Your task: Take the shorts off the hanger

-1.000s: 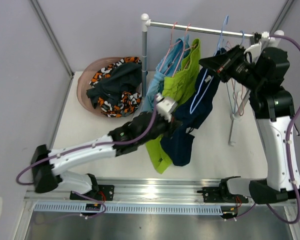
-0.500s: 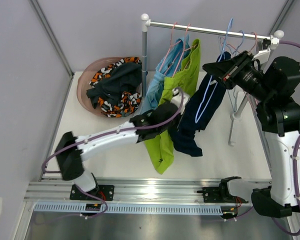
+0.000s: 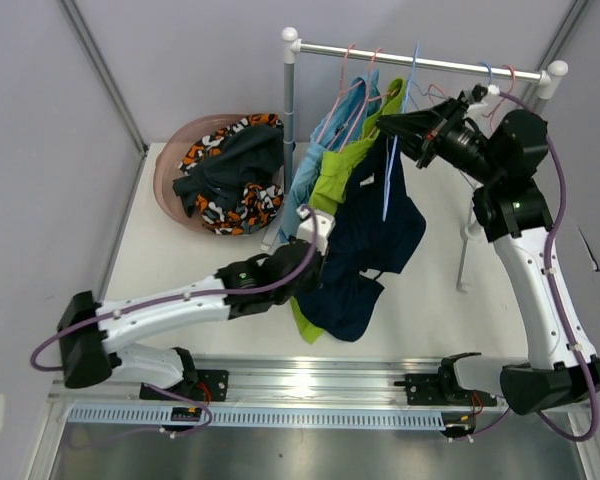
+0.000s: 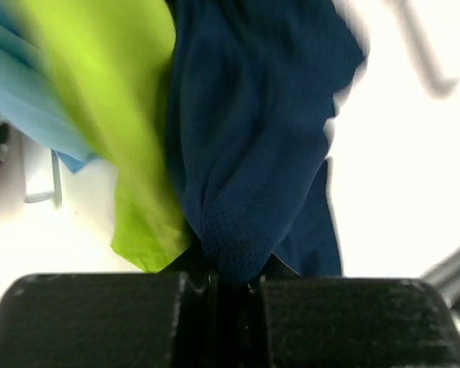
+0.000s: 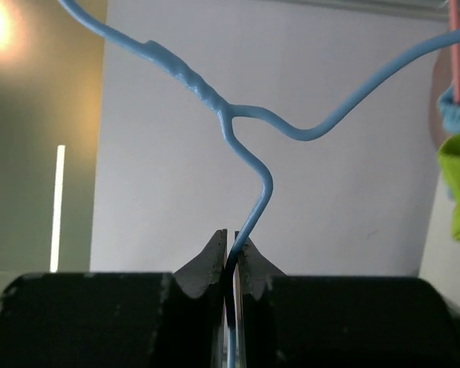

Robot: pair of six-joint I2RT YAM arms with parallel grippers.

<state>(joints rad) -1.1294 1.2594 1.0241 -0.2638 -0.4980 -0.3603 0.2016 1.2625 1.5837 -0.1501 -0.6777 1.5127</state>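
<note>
on the white table (image 3: 460,330), far side, a clothes rail (image 3: 420,60) on a grey post (image 3: 290,110) carries the hanging garments. left to right: light blue shorts (image 3: 302,185) and lime green shorts (image 3: 342,170), both on pink hangers (image 3: 352,90), then the dark navy shorts (image 3: 385,240) on a blue wire hanger (image 3: 387,185) — hanger tilted, hook up by the rail. far-left corner: pink basin (image 3: 163,170) with the blotch-patterned shorts (image 3: 205,150) and another dark pair (image 3: 230,165) heaped inside.

cloth in the left wrist view is motion-blurred; cannot make out any print or label.

left gripper (image 3: 330,272) (image 4: 230,287): fingers closed tight on a bunched fold low on the navy shorts. the mesh cloth rises straight out of the closed jaws, green cloth touching it on the left.

right gripper (image 3: 388,122) (image 5: 230,253): raised near the rail, fingers pinched shut on the hanger wire (image 5: 249,130) just below its twisted neck — the wire runs up from between the fingertips.

navy shorts hang between the two grippers, draped on the hanger, not yet off it.
</note>
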